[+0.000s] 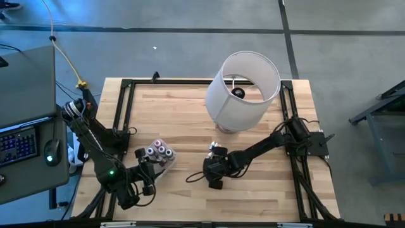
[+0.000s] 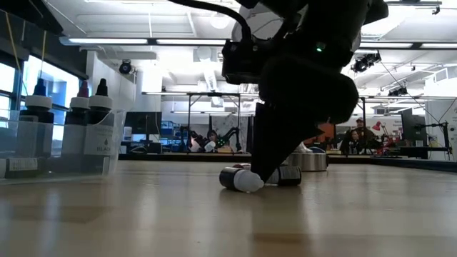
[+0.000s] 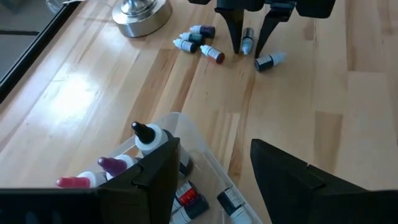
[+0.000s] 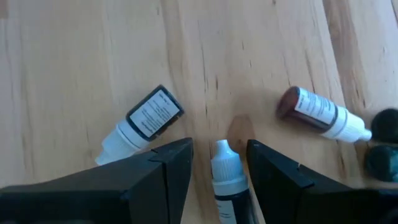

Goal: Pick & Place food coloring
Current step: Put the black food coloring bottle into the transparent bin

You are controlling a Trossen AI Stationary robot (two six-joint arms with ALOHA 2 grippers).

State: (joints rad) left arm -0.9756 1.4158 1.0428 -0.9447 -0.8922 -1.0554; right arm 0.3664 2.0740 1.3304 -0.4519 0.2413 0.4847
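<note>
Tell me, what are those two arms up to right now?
Right end effector down on the table, fingers either side of a lying food coloring bottle. Left end effector open above the clear tub of bottles. Nothing blocking.

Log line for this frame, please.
right gripper: astride lying food coloring bottle | left gripper: open, at clear tub

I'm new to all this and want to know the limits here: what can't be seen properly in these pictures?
- Low view: right gripper hides most of the bottle between its fingers.
- High view: bottles in the tub too small to count.
- Left wrist view: left gripper covers part of the tub.
</note>
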